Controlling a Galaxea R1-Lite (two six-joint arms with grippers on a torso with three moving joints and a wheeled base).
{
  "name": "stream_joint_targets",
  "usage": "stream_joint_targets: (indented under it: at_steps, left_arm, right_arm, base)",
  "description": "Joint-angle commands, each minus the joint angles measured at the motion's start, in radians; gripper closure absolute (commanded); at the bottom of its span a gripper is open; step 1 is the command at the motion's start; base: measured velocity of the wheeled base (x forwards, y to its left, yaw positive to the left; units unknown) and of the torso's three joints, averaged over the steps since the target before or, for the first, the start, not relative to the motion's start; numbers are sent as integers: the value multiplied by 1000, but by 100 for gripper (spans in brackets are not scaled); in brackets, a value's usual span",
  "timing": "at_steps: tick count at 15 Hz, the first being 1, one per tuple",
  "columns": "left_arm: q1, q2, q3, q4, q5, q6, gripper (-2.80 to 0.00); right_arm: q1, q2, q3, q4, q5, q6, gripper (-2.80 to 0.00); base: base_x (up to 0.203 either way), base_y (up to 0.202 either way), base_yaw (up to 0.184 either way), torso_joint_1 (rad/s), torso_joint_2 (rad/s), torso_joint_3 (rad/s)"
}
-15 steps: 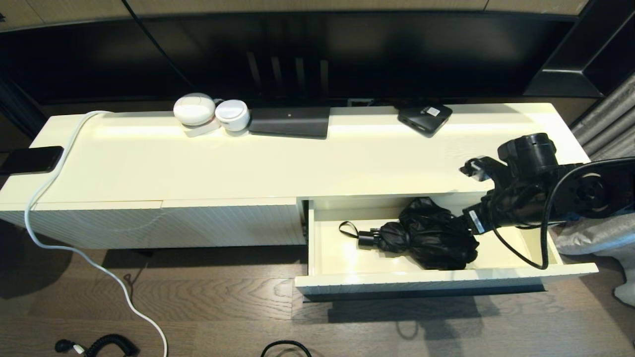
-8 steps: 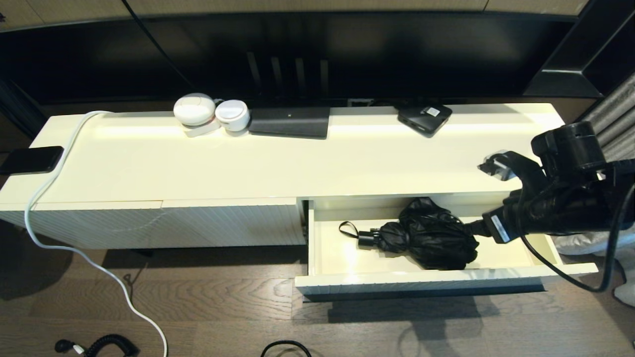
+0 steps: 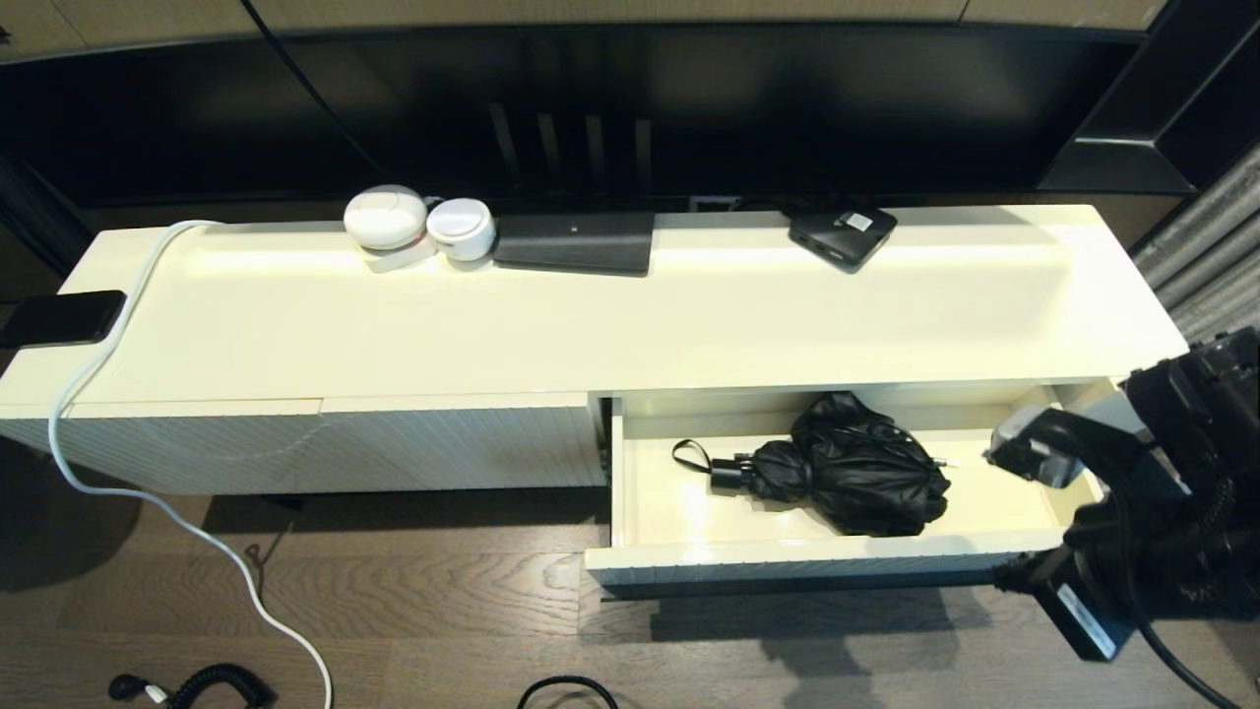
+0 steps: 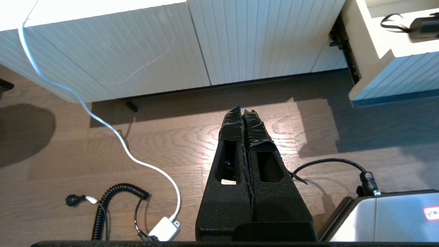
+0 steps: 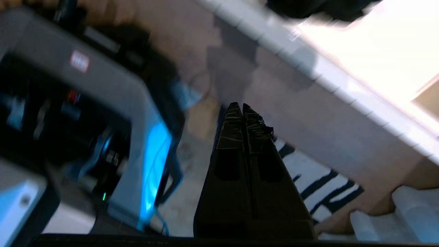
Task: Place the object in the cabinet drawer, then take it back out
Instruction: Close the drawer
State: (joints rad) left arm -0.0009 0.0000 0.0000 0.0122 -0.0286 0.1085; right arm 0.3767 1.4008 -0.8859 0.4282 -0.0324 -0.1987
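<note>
The cabinet drawer [image 3: 787, 563] stands pulled out at the right of the white cabinet, its cream inside showing. A folded black umbrella [image 3: 856, 473] with a wrist strap lies in it, untouched. My right gripper [image 3: 1004, 579] hangs low in front of the drawer's right end, outside it; in the right wrist view the right gripper [image 5: 241, 107] is shut and empty over the floor, below the ribbed drawer front [image 5: 308, 65]. My left gripper [image 4: 241, 111] is shut and empty, parked above the wooden floor; from there the drawer's left corner [image 4: 394, 79] and the umbrella's handle [image 4: 423, 25] show.
On the cabinet top stand two white round devices [image 3: 386, 217], a flat black box [image 3: 576, 241], a small black box [image 3: 843, 234] and a phone [image 3: 61, 317]. A white cable [image 3: 98, 374] hangs to the floor. A coiled black cord [image 3: 212, 681] lies there. A striped rug [image 5: 319, 178] lies by the robot base.
My right arm has drawn out of the drawer, moving up and right to the front of it. The umbrella stays lying in the drawer.
</note>
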Motion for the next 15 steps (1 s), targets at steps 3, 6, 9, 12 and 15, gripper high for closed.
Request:
stream_joint_targets:
  at_steps: [3,6,9,12,15]
  left_arm:
    - [-1,0,0,0,-1,0,0]
    - [1,0,0,0,-1,0,0]
    - [0,0,0,0,-1,0,0]
    - [0,0,-1,0,-1,0,0]
    - [-1,0,-1,0,-1,0,0]
  right_arm:
    - [64,-51,67,131,46,30,0]
    - [68,-9,79,174,109,35,0]
    - [67,74,78,173,140,36,0]
    - [68,170,76,140,148,39,0]
    - [68,230,79,48,147,45,0]
  base:
    - [0,0,0,0,0,0]
    - [0,0,0,0,0,0]
    - [0,0,0,0,0,0]
    - [0,0,0,0,0,0]
    - [0,0,0,0,0,0]
